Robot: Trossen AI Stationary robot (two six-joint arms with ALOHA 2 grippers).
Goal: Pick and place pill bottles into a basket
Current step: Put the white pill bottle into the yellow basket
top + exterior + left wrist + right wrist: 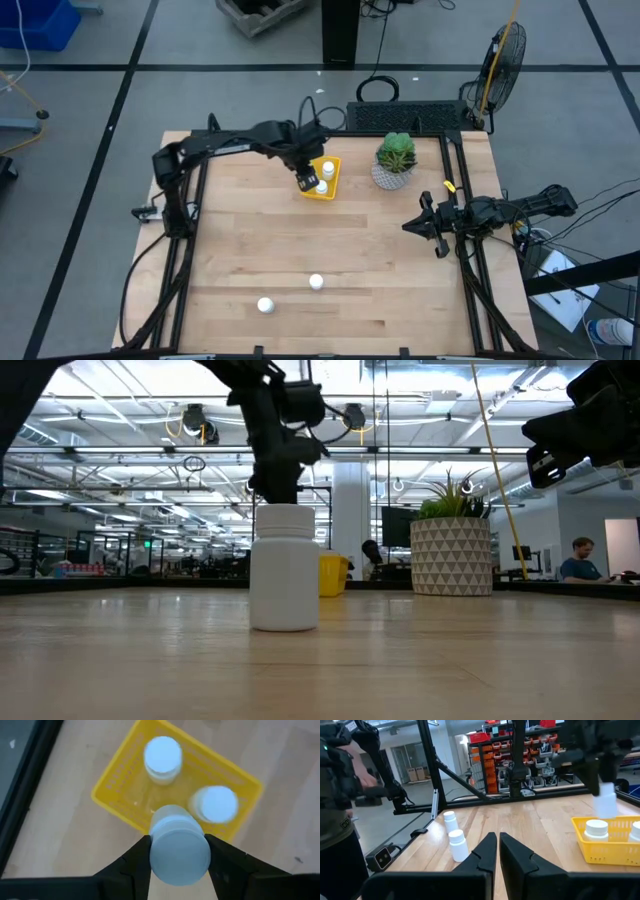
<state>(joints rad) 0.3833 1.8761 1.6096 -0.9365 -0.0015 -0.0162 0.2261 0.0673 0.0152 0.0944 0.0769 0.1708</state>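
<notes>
Small white cylindrical plastic pill bottle (pixel 179 851), smooth flat white cap, pinched at its sides between the two dark fingers of the left gripper (pixel 177 857); jaws closed only to the bottle's width. Bottle hangs in the air over the near rim of the small bright yellow rectangular plastic basket (pixel 117 775), low perforated walls; in the high view the left gripper (pixel 308 180) sits at the basket's (pixel 333 190) left edge, toward the table's far middle. Inside the basket: two more white capped bottles, both upright, one (pixel 163 759) toward one end, the other (pixel 214 804) beside the opposite wall, apart from each other. Two further white bottles stand on the light wooden tabletop (pixel 250 240) near its front edge, one (pixel 316 282) slightly farther back than the other (pixel 265 305), well apart from the basket. Right gripper (pixel 498 845) waits by the table's right edge, its fingers nearly touching, holding nothing.
</notes>
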